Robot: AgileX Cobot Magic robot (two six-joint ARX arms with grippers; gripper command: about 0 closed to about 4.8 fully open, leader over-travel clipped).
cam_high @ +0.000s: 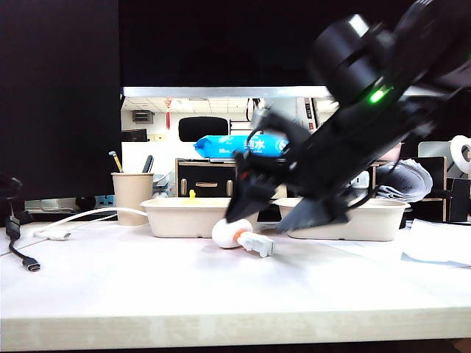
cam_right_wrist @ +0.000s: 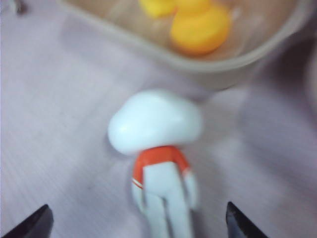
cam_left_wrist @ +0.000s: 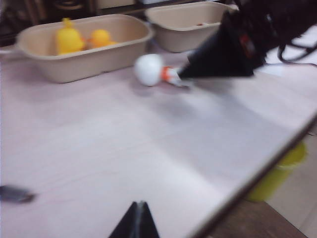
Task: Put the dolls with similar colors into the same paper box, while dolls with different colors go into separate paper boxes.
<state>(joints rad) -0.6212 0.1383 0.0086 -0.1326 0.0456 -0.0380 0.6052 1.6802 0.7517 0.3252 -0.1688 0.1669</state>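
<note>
A: Right end effector [cam_right_wrist: 138, 220] is down low over the worktop [cam_high: 147, 287], jaws spread wide on either side of the white figure [cam_right_wrist: 156, 148], holding nothing.

B: And the figure is lying flat on its side just in front of the left paper box [cam_high: 193, 218], between the two trays.

A: Both yellow ducks [cam_left_wrist: 81, 39] sit in that box already. So my read is the white one belongs in the right paper box [cam_high: 368, 219].

B: What could go wrong? That round glossy head. Close on the head and I'd guess it squirts out and rolls. The slim body looks the safer place.

A: The box wall is right behind it too; a fingertip could catch the rim and shove the tray.

B: Left end effector [cam_left_wrist: 136, 223]?

A: Still moving, well back near the worktop edge; only its tips show, touching each other, nothing between them.

B: Other clutter: a pen cup [cam_high: 132, 197] and white cable [cam_high: 81, 219] far left, clear of the action. I can't make out a spotted dog anywhere.
</note>
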